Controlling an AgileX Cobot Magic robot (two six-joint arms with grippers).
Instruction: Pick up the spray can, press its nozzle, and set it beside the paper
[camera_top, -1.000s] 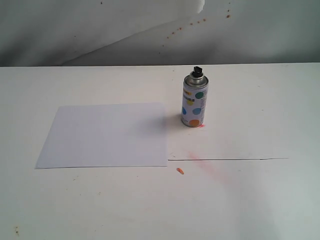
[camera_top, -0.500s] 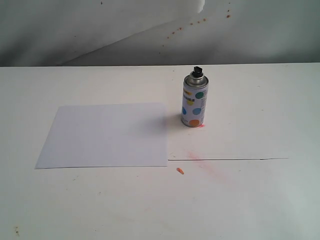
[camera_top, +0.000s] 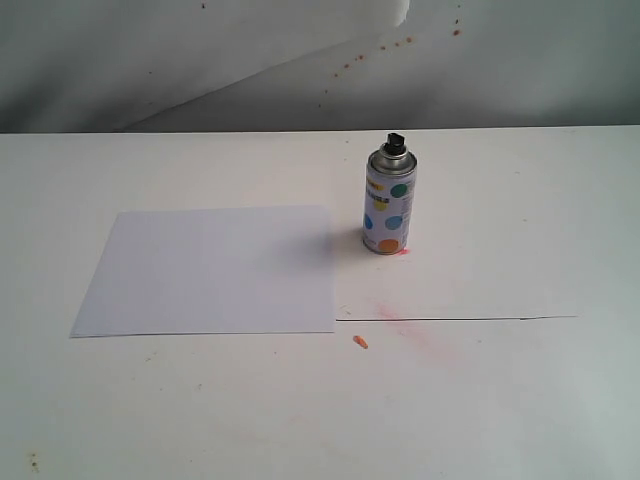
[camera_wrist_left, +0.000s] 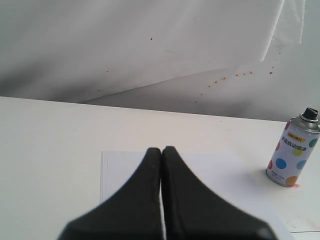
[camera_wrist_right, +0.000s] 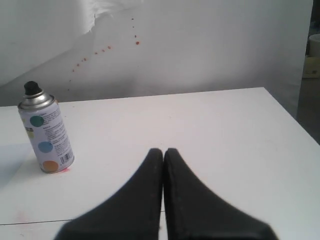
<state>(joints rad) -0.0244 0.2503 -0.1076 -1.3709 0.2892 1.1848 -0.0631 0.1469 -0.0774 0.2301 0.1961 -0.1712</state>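
White spray can (camera_top: 389, 205), well beyond closed fingers (camera_wrist_right: 140, 200)

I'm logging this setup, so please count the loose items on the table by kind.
Spray can: 1
Paper sheet: 1
Small orange scrap: 1
Total: 3

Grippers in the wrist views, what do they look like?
The left gripper and right gripper look alike: matte black, each with two smooth wedge-shaped fingers tapering to rounded tips. No cables or markings show; the arms are out of view.
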